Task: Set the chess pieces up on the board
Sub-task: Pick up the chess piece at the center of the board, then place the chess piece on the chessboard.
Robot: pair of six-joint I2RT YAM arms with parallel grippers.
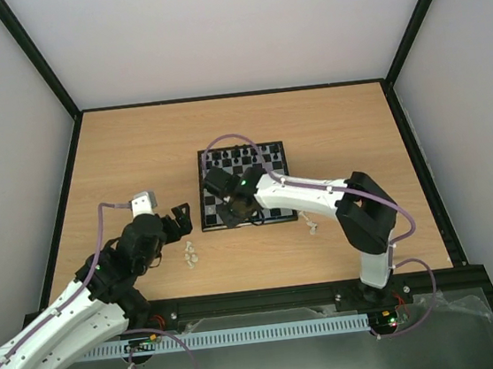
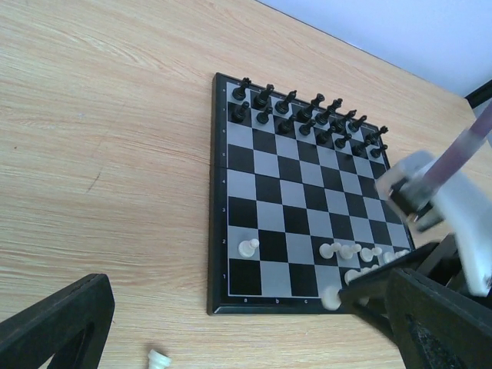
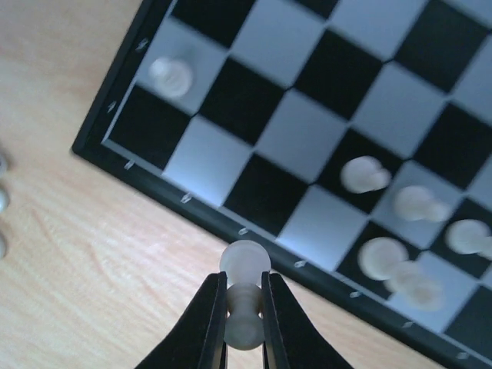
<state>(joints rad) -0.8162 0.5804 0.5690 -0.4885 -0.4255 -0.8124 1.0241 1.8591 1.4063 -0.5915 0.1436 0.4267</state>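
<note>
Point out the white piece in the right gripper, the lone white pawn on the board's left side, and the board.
held white piece [image 3: 244,265], right wrist view, its rounded head.
lone white pawn [image 2: 248,247], left wrist view, its body.
board [image 2: 307,192], left wrist view, a bare middle square.

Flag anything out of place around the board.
A few cream-white pieces sit on the table off the board's near-left corner, and what looks like a stray piece off its near-right corner, none on squares. A lone white pawn stands at the left, apart from the others. The right claw is shut on a pawn.
</note>
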